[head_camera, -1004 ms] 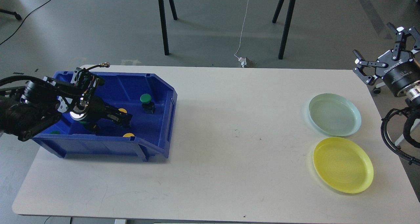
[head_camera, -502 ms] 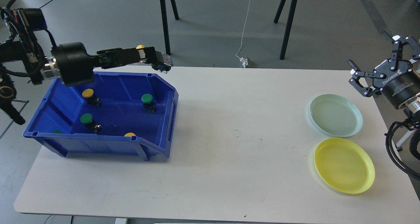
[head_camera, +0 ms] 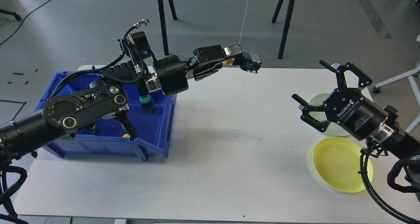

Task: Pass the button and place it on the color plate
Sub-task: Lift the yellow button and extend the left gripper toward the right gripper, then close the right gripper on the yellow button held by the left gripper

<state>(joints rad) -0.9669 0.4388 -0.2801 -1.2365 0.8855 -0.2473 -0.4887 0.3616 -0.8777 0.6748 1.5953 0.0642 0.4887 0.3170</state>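
Observation:
My left gripper [head_camera: 234,56] is shut on a yellow button [head_camera: 227,62] with a dark blue base that sticks out past the fingertips. It holds the button high above the table's back middle. My right gripper [head_camera: 323,92] is open and empty, its fingers spread toward the left, above the pale green plate [head_camera: 320,101]. The yellow plate [head_camera: 341,165] lies in front of it at the right. The blue bin [head_camera: 157,132] at the left holds a green button [head_camera: 145,101] and others, mostly hidden by my left arm.
The white table [head_camera: 229,158] spans the view. Black stand legs [head_camera: 162,20] and cables are on the grey floor behind the table. A white chair base [head_camera: 398,79] shows at the far right.
My left gripper carried the yellow button up out of the bin and to the right over the table's middle. My right gripper came in leftward over the green plate.

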